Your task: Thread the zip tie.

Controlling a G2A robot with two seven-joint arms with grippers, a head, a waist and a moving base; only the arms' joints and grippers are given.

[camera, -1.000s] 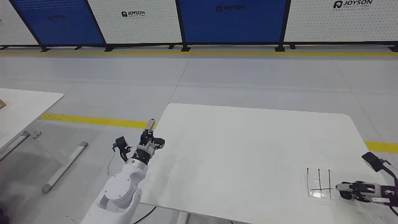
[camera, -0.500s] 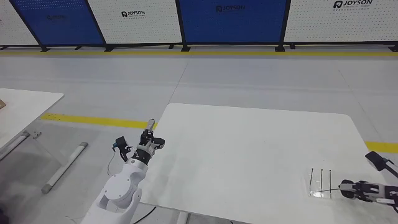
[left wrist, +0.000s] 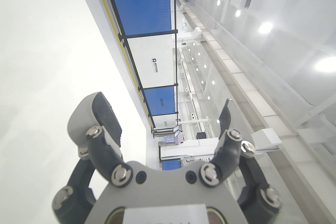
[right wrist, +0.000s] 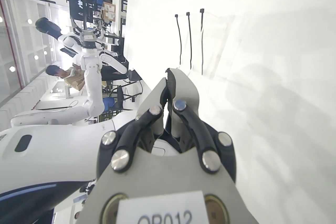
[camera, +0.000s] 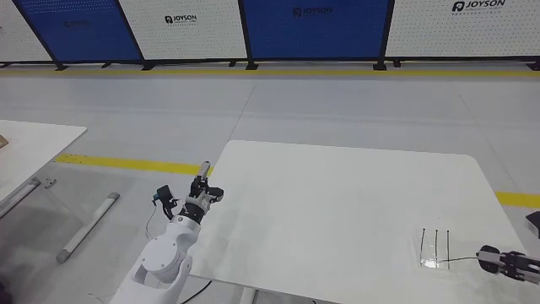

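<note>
2 finger sets: L fingers spread wide, empty; R fingers pressed together. 3 zip ties laid parallel, lower right of top view.

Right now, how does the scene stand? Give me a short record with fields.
table: white
ties: three, black, side by side on a clear sheet near one corner
left gripper: open, empty, at the table edge far from the ties
right gripper: shut, seemingly on a fourth tie that runs to the sheet
threading: not yet done

White left arm ends in grey claw, black pads, silver screws.
</note>
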